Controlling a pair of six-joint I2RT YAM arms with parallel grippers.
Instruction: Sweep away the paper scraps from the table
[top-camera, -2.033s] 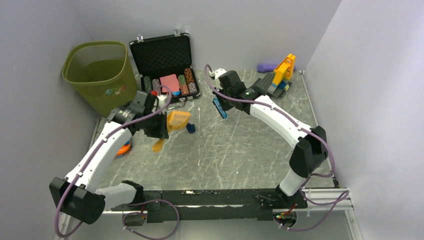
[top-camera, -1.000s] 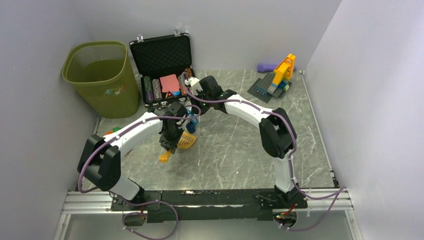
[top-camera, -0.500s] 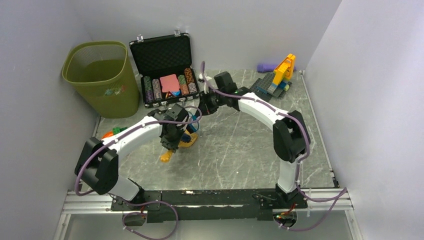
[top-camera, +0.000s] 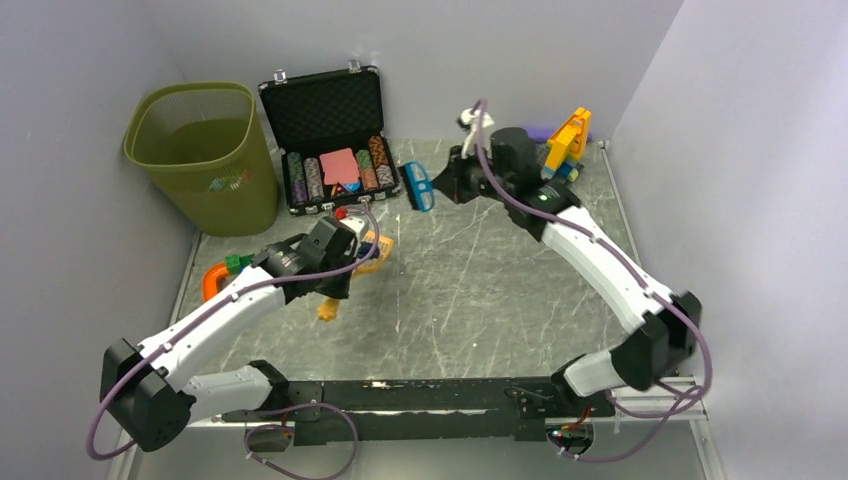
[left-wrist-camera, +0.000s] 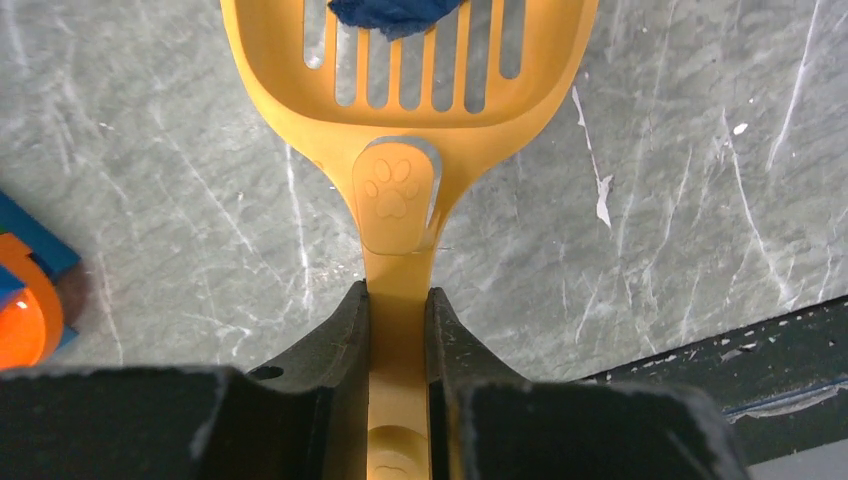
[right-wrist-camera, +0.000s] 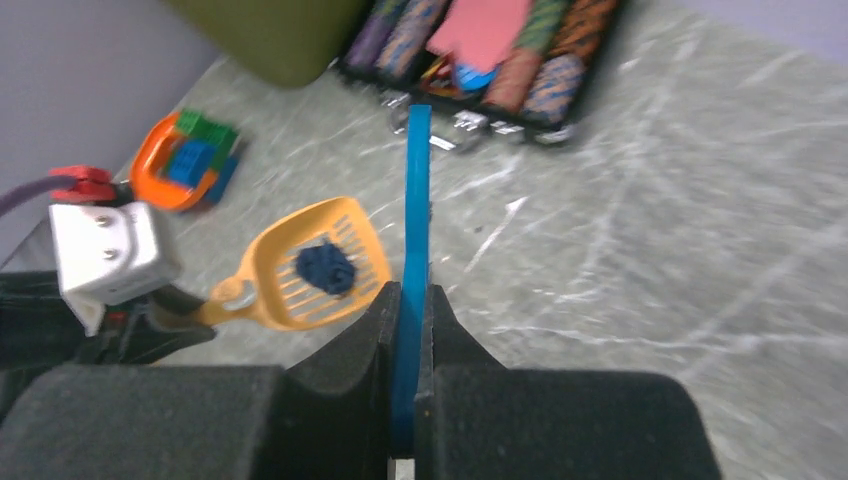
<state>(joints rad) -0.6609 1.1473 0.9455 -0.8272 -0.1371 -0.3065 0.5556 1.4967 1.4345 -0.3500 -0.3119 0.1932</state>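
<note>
Dark blue crumpled wad (right-wrist-camera: 328, 268) lies in yellow slotted scoop (left-wrist-camera: 400, 190). Left gripper (left-wrist-camera: 397, 300) clamped on scoop handle, right gripper (right-wrist-camera: 408, 300) clamped on blue strip (right-wrist-camera: 416, 180). Scoop over left half of table (top-camera: 480, 290), near chip case (top-camera: 335, 170) at far edge.

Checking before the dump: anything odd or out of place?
Nothing spilled or damaged. The dark blue paper scrap sits in the slotted yellow scoop gripped by the left gripper; the right gripper holds a blue tool apart from it.
</note>
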